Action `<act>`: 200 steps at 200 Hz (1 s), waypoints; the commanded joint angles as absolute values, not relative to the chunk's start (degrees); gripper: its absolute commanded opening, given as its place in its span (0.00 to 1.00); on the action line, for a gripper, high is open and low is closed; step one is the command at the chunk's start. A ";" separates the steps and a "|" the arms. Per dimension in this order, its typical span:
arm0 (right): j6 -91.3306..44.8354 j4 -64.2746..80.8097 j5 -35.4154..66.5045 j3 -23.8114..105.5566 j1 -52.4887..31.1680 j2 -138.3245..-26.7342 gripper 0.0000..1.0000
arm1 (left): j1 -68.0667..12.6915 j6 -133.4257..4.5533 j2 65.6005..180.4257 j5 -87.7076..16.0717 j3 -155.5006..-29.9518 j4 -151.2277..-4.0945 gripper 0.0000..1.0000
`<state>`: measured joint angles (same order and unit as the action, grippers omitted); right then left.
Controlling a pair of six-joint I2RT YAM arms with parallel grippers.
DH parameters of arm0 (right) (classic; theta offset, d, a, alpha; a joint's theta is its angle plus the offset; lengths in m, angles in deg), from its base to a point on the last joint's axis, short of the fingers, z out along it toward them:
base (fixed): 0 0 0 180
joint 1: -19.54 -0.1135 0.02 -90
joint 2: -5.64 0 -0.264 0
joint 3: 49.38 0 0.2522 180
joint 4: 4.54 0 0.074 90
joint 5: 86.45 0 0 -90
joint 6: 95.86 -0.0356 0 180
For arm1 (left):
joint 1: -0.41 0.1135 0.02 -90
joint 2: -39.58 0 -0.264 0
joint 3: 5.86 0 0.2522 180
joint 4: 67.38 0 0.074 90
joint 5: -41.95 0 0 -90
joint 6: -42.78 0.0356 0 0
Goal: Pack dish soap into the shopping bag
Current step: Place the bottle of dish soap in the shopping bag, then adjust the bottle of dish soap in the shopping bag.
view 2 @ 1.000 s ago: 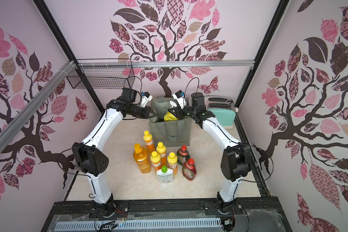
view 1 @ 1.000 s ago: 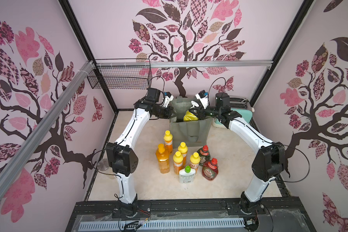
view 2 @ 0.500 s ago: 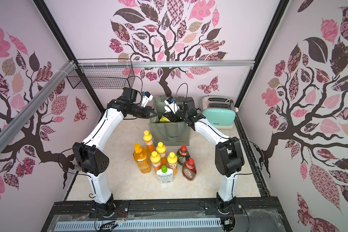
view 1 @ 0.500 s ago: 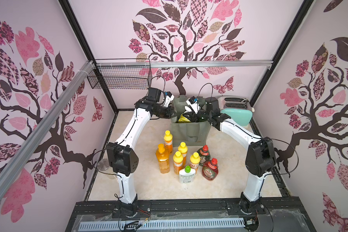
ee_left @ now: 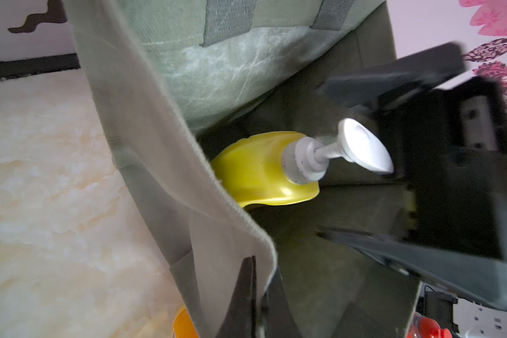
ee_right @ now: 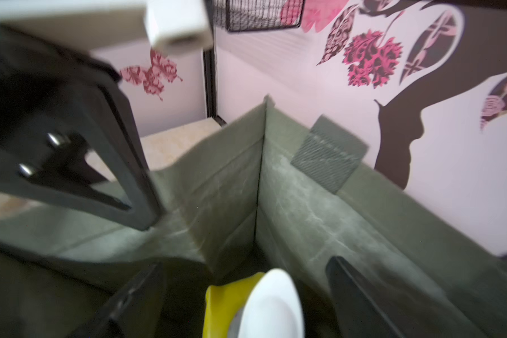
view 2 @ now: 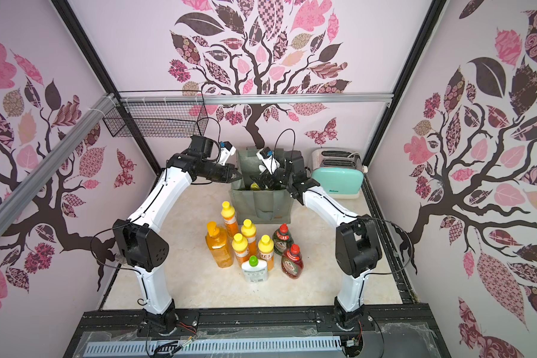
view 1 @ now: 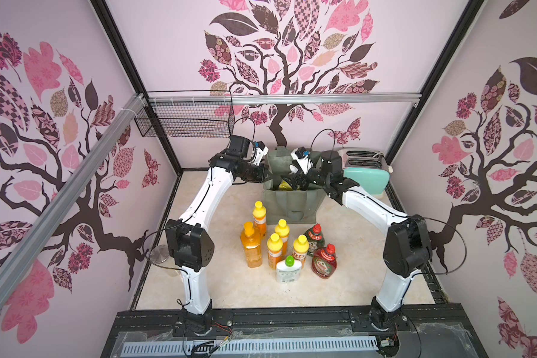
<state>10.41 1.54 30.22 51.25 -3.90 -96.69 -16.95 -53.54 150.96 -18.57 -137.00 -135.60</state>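
While the left fingers [ee_left: 246, 298] were clamped shut on the shopping bag [ee_left: 217, 87], with its top edge pinched between them on the left arm's side, the right fingers [ee_right: 359, 292] stood wide apart inside the bag's mouth, gripping nothing. White pump head [ee_right: 272, 301] of the big yellow bottle [ee_left: 261, 169] sat between the right fingers, with a gap on each side in the right wrist view. The bottle was inside the bag, tilted, with its shoulder against the side wall held by the left fingers. Its lower body was hidden by fabric, so I couldn't tell whether it reached the bag floor. Both top views showed only a sliver of yellow in the opening [view 1: 282, 186] [view 2: 255, 186].

The bag stood upright at the back of the desk [view 1: 245, 288], with both arms meeting over it.

The other soap was on the desk in front of the bag, upright and in one tight cluster:
- four small orange yellow-capped bottles [view 1: 259, 217] [view 1: 282, 231] [view 1: 275, 249] [view 1: 300, 248]
- orange pump bottle [view 1: 251, 246] on the left arm's side
- green Fairy [view 1: 314, 240] and red Fairy [view 1: 324, 262] on the right arm's side
- white green-capped bottle [view 1: 289, 269] nearest the arm bases

A mint toaster [view 1: 366, 176] sat just beside the bag on the right arm's side. A black wire basket [view 1: 183, 119] hung on the back wall.
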 commanded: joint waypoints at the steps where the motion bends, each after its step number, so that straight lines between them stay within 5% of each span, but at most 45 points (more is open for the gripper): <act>1: 8.88 1.18 25.05 53.18 -3.73 -89.74 1.00 | -17.58 -54.68 149.64 -22.74 -135.78 -134.14 0.00; 54: -0.28 19.59 17.55 59.33 -3.75 -82.00 0.99 | -21.07 -56.31 144.17 -32.40 -131.76 -134.87 0.47; 86: -8.12 28.71 20.68 59.32 -3.95 -79.79 0.79 | -23.33 -57.84 137.87 -36.60 -124.20 -132.75 0.63; 177: -11.84 44.45 16.25 57.37 -5.45 -85.02 0.41 | -23.65 -61.41 131.10 -36.74 -112.12 -125.40 0.70; 200: -12.34 45.34 14.46 53.42 -5.57 -83.48 0.40 | -23.80 -62.45 129.86 -35.93 -109.58 -123.47 0.70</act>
